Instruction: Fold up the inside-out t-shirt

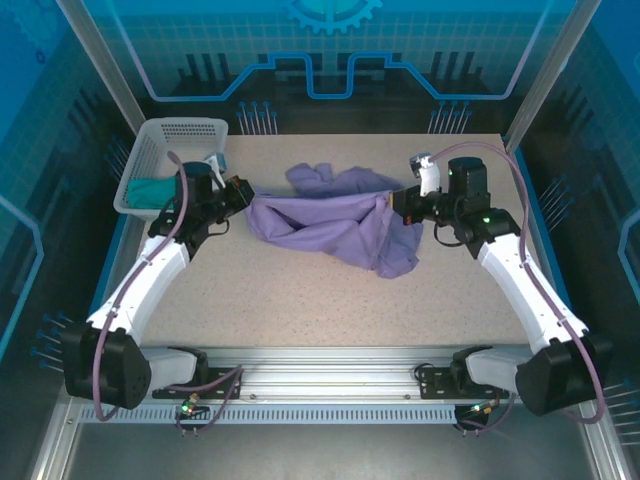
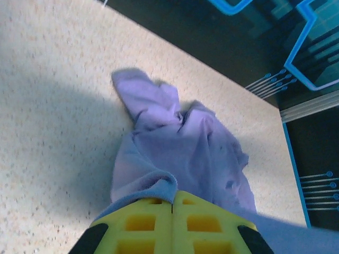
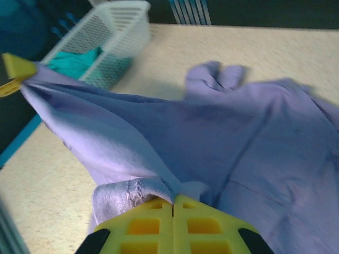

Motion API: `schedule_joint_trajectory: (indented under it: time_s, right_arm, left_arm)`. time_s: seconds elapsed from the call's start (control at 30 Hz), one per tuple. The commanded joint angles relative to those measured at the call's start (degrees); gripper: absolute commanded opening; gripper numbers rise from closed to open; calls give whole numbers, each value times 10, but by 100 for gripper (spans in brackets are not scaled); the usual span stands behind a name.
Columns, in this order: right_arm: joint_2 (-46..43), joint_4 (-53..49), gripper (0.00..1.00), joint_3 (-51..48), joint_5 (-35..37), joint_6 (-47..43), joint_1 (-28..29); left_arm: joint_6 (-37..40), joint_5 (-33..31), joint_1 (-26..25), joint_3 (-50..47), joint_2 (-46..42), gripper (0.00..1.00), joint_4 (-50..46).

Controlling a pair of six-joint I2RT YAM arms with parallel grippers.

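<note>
The soft, floppy shirt (image 1: 320,225) sags onto the table (image 1: 300,310) between the left tool (image 1: 238,190) and right tool (image 1: 400,198), each pinched tight on an edge, maybe the hem, a good hold.

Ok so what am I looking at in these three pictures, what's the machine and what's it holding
These are two white robot arms bolted to the near edge of a table. The wide picture is taken from above and behind them: left arm on the left, right arm on the right. The other two come from small cameras on each wrist, so the yellow blocks at the bottom are that arm's own jaws, pressed together. On the table is a rumpled lavender t-shirt. The left jaws and the right jaws are each shut on an edge of it, holding the cloth taut between them. At the far left stands a white basket with a teal garment inside.
</note>
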Motion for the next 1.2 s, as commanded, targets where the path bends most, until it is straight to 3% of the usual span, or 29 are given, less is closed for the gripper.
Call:
schedule_joint_trajectory:
  time_s: [0.0,0.13,0.3,0.5,0.63,0.73,1.0,1.17]
  right_arm:
    - [37,-35,0,34,23,-3,0]
    - [136,-33,0,52,23,-14,33]
    - [214,2,0,55,16,-7,42]
    - [253,6,0,73,27,-1,13]
    - [255,8,0,72,27,2,-21]
    - [261,8,0,74,25,2,-37]
    - [279,19,0,81,18,9,-48]
    - [279,15,0,90,24,5,-52]
  left_arm:
    - [-38,44,-13,-40,0,0,46]
    - [-47,46,-31,-91,8,0,67]
    - [2,-24,-29,-113,37,1,62]
    - [47,-37,-21,-114,79,25,60]
    - [63,-61,-14,-144,58,50,53]
    - [68,-70,-8,-168,39,59,40]
    - [51,-58,-5,-229,-18,70,38]
    - [48,-19,-6,-249,15,64,62]
